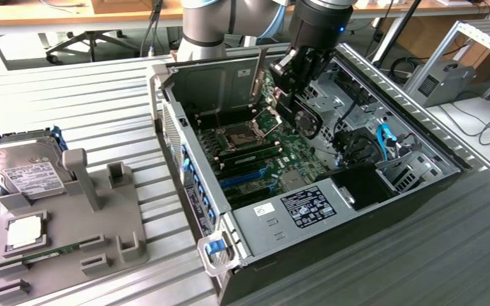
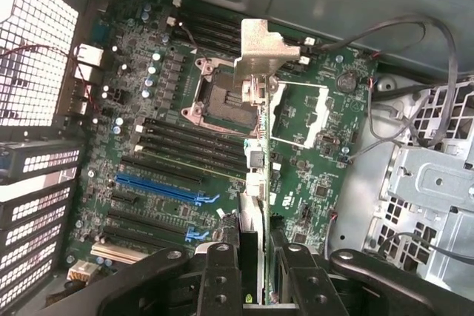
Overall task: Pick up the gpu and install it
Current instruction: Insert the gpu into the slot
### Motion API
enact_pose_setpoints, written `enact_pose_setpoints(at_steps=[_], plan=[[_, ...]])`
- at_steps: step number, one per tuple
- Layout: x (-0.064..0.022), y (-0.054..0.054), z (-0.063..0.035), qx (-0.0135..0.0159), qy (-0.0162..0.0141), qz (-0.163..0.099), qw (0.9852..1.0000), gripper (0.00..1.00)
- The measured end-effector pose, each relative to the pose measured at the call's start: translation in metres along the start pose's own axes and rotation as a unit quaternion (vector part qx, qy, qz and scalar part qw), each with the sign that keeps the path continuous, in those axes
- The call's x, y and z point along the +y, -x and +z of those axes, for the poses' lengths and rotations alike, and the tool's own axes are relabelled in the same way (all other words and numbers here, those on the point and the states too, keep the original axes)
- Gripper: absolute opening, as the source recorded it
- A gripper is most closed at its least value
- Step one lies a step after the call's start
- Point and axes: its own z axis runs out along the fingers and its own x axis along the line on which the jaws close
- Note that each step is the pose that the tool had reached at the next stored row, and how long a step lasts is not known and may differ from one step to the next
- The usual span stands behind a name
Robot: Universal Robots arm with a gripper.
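Note:
The gpu (image 1: 306,120) hangs inside the open computer case (image 1: 254,220), above the green motherboard (image 1: 270,159), with its black round fan facing the exterior view's camera. My gripper (image 1: 293,89) is shut on the card's upper edge. In the wrist view the gpu (image 2: 255,175) appears edge-on between my black fingers (image 2: 221,275), and its silver end bracket (image 2: 264,48) points away from the camera. The card hovers over the motherboard (image 2: 311,175), close to the black expansion slots (image 2: 189,146).
The case walls and a metal drive cage (image 1: 398,169) with blue cables surround the card. A blue slot (image 2: 159,186) and the CPU socket (image 2: 222,98) lie on the board. At the exterior view's left a grey fixture (image 1: 74,236) carries a hard drive (image 1: 23,169), a CPU chip (image 1: 25,231) and a RAM stick (image 1: 53,255).

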Motion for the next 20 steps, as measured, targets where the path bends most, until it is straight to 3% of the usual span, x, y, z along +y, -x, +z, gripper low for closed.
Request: enact_pose_setpoints(at_steps=[20], plan=[[0.0000, 0.0000, 0.0000, 0.0003, 0.0004, -0.015, 0.9999, 0.26]])
